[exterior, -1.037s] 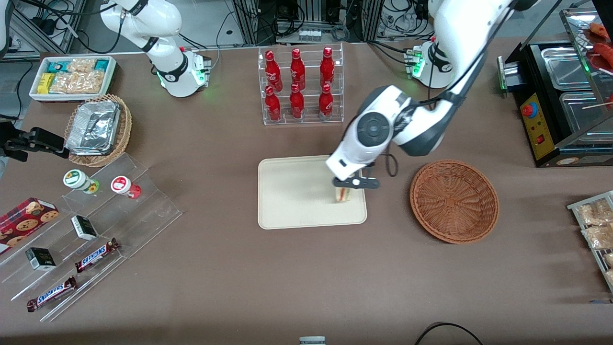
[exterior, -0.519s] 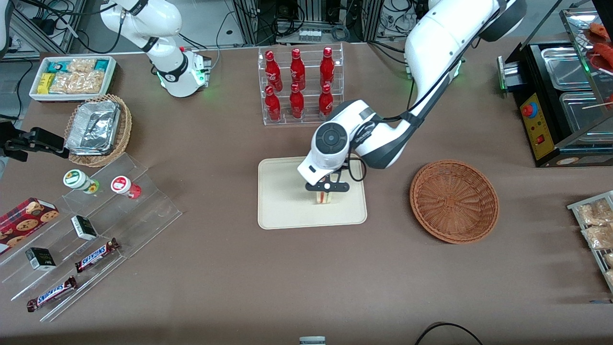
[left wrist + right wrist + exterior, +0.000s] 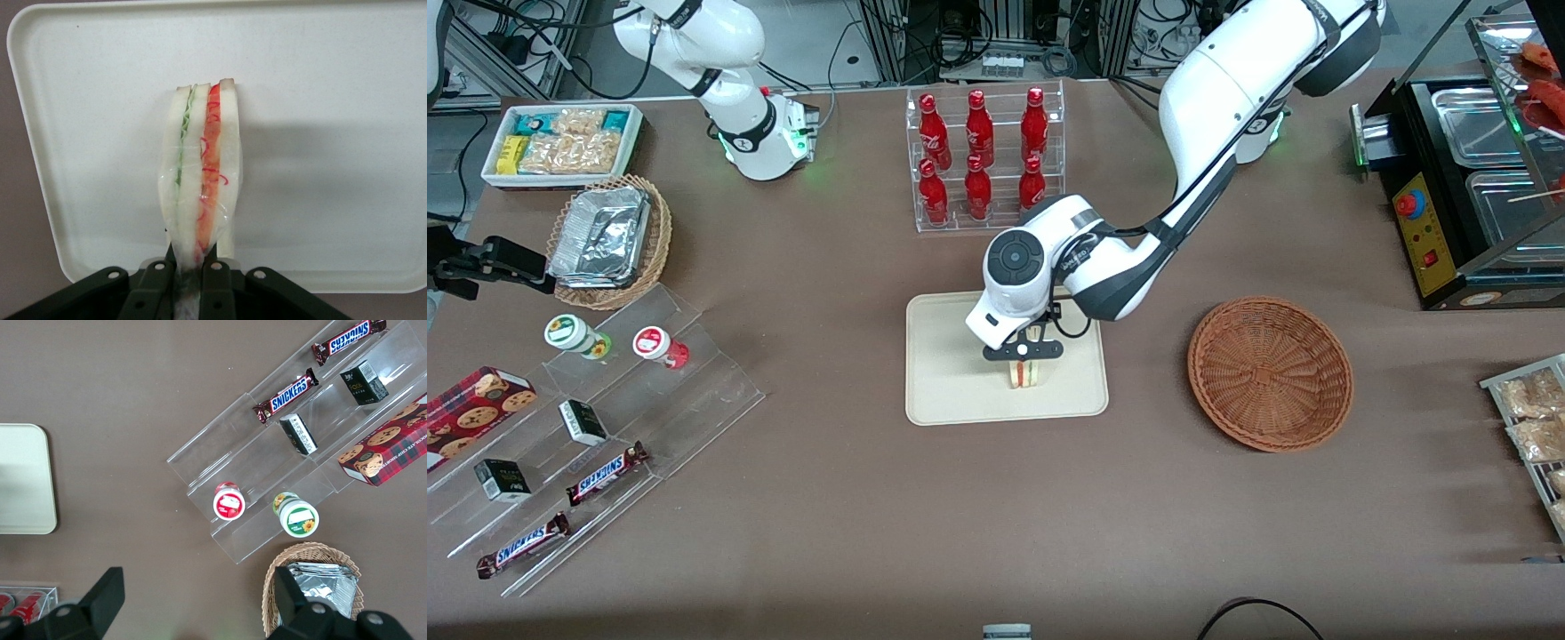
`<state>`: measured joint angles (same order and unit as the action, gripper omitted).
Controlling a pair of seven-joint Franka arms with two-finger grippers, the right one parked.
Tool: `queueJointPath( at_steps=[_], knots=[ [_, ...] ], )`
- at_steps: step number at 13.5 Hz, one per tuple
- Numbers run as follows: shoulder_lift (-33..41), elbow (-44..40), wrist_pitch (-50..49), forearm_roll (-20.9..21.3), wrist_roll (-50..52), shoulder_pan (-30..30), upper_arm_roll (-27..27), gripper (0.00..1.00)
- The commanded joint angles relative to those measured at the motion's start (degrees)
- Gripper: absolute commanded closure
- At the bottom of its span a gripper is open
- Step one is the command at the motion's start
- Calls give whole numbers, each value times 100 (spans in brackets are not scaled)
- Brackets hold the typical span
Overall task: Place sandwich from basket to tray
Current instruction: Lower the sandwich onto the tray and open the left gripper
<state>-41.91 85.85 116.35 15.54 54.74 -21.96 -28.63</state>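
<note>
Now sandwich (image 3: 200, 187) in gripper (image 3: 190, 270)

The sandwich (image 3: 1024, 373) stood on edge over the tray (image 3: 951, 391), pinched at one end between the jaws of the left gripper (image 3: 1024, 352). It was a pale wedge in clear wrap — three slices of white bread with a thin green layer and a thicker orange-red one between them (image 3: 200, 193). The tray was a flat cream-beige rectangle with rounded corners and a low rim (image 3: 40, 193), lying on the brown counter. The basket (image 3: 1270, 373) — round, shallow, reddish-brown wicker — sat on the counter beside the tray, toward the working arm's end, with nothing in it.
</note>
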Motion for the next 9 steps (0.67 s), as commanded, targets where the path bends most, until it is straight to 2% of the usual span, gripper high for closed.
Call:
queueJointPath(
  at_steps=[1,9],
  knots=[
    [-115,-201,54,143,282,-98,41,100],
    [-256,-245,178,433,574,-168,41,100]
  ],
)
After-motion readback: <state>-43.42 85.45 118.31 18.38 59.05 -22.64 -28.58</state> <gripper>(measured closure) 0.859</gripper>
